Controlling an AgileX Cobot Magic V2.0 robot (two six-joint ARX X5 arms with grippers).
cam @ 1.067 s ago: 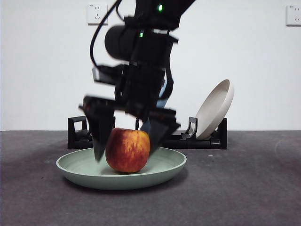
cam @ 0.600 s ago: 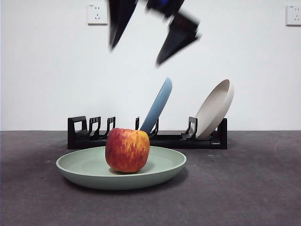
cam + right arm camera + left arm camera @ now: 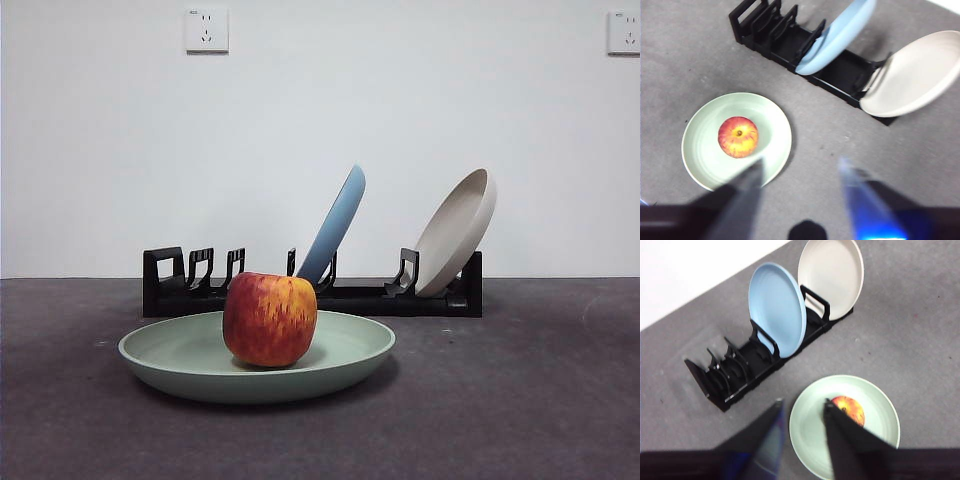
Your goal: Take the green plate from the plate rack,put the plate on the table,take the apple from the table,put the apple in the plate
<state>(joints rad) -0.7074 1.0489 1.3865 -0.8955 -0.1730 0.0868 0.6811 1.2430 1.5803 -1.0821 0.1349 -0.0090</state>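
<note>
The green plate (image 3: 340,355) lies flat on the dark grey table (image 3: 520,400) in front of the plate rack (image 3: 360,296). The red and yellow apple (image 3: 270,319) sits in the plate, toward its middle. Both wrist views look down on this from high up: the plate (image 3: 875,400) with the apple (image 3: 851,408), and the plate (image 3: 705,155) with the apple (image 3: 738,136). My left gripper (image 3: 802,407) is open, empty and high above the plate. My right gripper (image 3: 801,167) is open and empty, high above the table. Neither gripper shows in the front view.
The black rack holds a blue plate (image 3: 335,225) leaning in a middle slot and a beige plate (image 3: 457,232) at its right end. Its left slots (image 3: 200,268) hold nothing. A white wall with two sockets stands behind.
The open gripper that stood around the apple a second ago rose up and sideways and left the front view. The apple stays in the green plate.
</note>
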